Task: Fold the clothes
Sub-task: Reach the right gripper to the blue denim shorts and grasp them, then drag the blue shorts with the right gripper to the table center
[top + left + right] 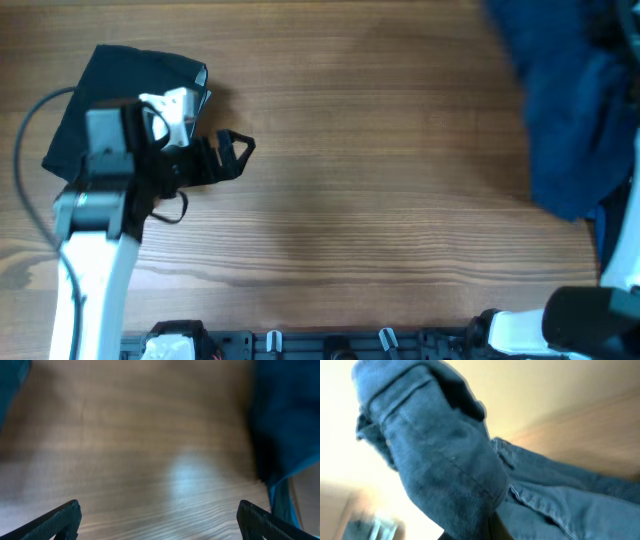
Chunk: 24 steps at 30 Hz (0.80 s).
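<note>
Open worktop (400,170) is stretching across the whole middle, bare wood from the left arm (95,240) over to the cloth at the far right. The near edge is carrying a dark rail (330,345) with clips.

The left fingers (240,150) are standing wide apart and holding nothing, pointing toward the open middle. In the left wrist view their two tips are sitting at the bottom corners with only wood between them.

Two garments are showing for certain:
- One black garment (120,85) is lying folded at the far left corner, partly under the left arm.
- One pair of denim shorts (565,110) is bunching at the far right, running off the top and right edges. In the right wrist view the denim shorts (445,460) are filling about half the frame, seams and a pocket edge showing, blurred.

A brighter blue strip at the right edge may be a third garment, though the blur makes this uncertain.

The right arm (590,320) is raised along the right edge. Its fingers are clamped on the denim shorts.
</note>
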Each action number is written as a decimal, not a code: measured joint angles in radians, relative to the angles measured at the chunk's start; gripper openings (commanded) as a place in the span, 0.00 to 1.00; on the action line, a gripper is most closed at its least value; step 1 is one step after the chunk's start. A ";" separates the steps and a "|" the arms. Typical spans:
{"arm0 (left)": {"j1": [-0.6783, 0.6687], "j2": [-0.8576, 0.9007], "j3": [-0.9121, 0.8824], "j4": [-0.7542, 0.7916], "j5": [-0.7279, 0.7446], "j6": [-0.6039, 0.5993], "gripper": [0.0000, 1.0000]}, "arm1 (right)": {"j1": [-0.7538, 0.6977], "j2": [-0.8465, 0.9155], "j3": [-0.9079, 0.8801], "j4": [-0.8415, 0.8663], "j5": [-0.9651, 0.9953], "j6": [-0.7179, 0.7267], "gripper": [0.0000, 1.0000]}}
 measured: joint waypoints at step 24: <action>0.000 -0.205 0.040 -0.185 -0.092 0.000 0.97 | 0.532 0.108 -0.087 -0.357 0.480 -0.117 0.61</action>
